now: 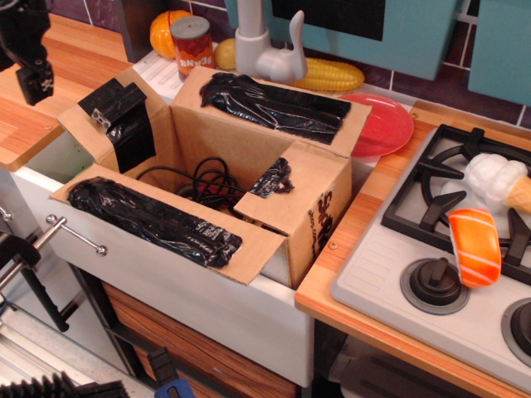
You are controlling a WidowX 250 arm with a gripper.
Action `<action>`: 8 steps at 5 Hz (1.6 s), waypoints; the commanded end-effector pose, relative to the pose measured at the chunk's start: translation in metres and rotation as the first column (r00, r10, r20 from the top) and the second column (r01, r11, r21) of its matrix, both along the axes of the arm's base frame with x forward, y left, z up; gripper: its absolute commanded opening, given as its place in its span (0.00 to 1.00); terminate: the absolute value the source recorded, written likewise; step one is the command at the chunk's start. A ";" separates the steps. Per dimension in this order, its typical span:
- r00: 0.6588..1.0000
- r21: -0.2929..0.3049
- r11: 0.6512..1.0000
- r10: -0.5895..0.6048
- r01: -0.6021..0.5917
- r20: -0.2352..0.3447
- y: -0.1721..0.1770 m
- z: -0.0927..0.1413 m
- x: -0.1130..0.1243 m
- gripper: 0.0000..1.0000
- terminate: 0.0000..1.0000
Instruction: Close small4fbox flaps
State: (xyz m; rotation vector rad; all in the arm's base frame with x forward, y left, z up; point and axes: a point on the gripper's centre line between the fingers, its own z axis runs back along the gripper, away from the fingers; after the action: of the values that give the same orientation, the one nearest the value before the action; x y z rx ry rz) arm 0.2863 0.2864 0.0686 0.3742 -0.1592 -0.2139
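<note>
A: Where is the gripper [31,70] sitting, and is it grasping anything?

B: It is hanging at the top left corner, above the counter [25,124]. Only its dark lower end is showing, so I cannot tell whether the jaws are parted or clenched. Nothing is visibly hanging from it.

A: And the box [224,178]?

B: Down and to the right of the gripper, resting in the sink [166,290]. Three flaps are standing open. The short flap [116,116] is nearest, just below and right of the gripper. The far long flap [274,104] is lying out toward the plate [386,124], the near long flap [158,220] is hanging over the sink front, and the other short flap [278,186] is already folded in over the box, on the side farthest from the gripper.

A: What is worrying you?

B: The cables [203,186] are looping up inside. I judge a flap pushed down onto them could spring back. Also, folding a long flap first would be trapping the open short one outside. The tape strips are looking glossy and crumpled, so the jaws could be slipping or snagging there.

A: Anything else?

B: Pushing the nearest flap sideways instead of over its hinge could be shoving the whole box toward the stove [448,240] rather than folding it.
</note>
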 end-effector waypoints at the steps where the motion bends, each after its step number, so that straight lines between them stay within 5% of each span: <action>1: 0.998 -0.089 0.996 0.014 -0.008 0.060 0.016 0.005 0.007 1.00 0.00; 2: 0.997 -0.194 0.981 0.023 -0.008 0.076 0.004 -0.003 0.003 1.00 0.00; 4: 0.994 -0.260 0.965 0.006 0.022 0.105 -0.018 -0.006 0.009 1.00 0.00; 8: 0.992 -0.293 0.955 -0.017 0.053 0.122 -0.101 0.024 0.010 1.00 0.00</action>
State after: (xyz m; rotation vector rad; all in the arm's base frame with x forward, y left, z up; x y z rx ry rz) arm 0.2923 0.1803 0.0660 0.0313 -0.2669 -0.1806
